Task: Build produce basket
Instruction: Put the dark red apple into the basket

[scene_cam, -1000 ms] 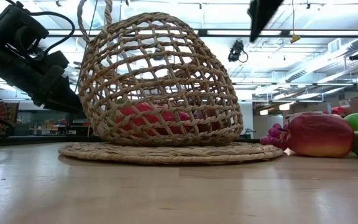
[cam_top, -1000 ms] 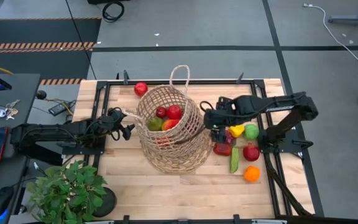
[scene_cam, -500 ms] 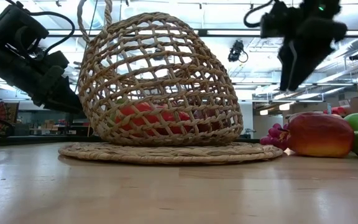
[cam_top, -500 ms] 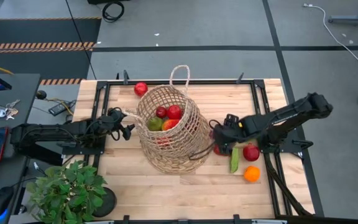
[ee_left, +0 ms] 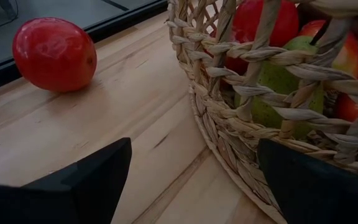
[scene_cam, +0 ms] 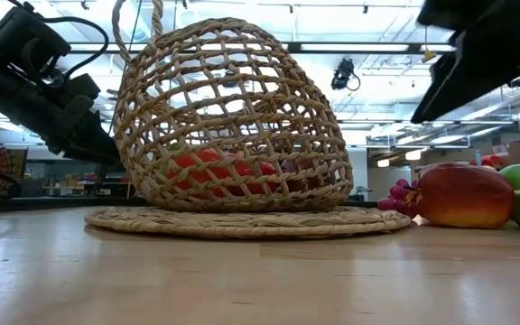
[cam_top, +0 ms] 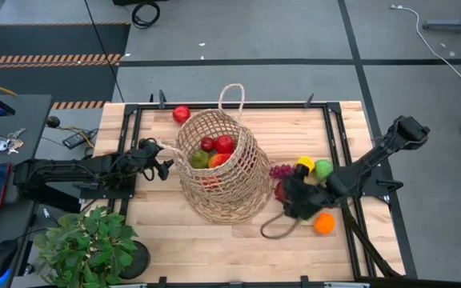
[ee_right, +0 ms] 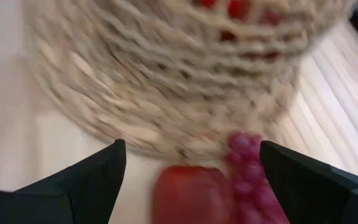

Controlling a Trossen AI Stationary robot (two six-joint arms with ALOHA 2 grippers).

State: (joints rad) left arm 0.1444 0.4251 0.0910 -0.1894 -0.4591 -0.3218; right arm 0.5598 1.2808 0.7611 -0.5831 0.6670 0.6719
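Now the right gripper [cam_top: 288, 202], jaws apart and empty, is swinging down toward the mango [ee_right: 185, 193] at the wicker basket's [cam_top: 218, 172] four o'clock, still well above it.

left arm [cam_top: 70, 174]: matte black jointed links, looped black cables | right arm [cam_top: 374, 160]: matte black, blocky wrist | end effector fingers [ee_left: 92, 180]: flat, dark

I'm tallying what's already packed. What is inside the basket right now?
Through the mouth of the basket show two red fruits, a green piece and a red-yellow one. The low view shows more red low down; the weave hides how many pieces lie underneath.
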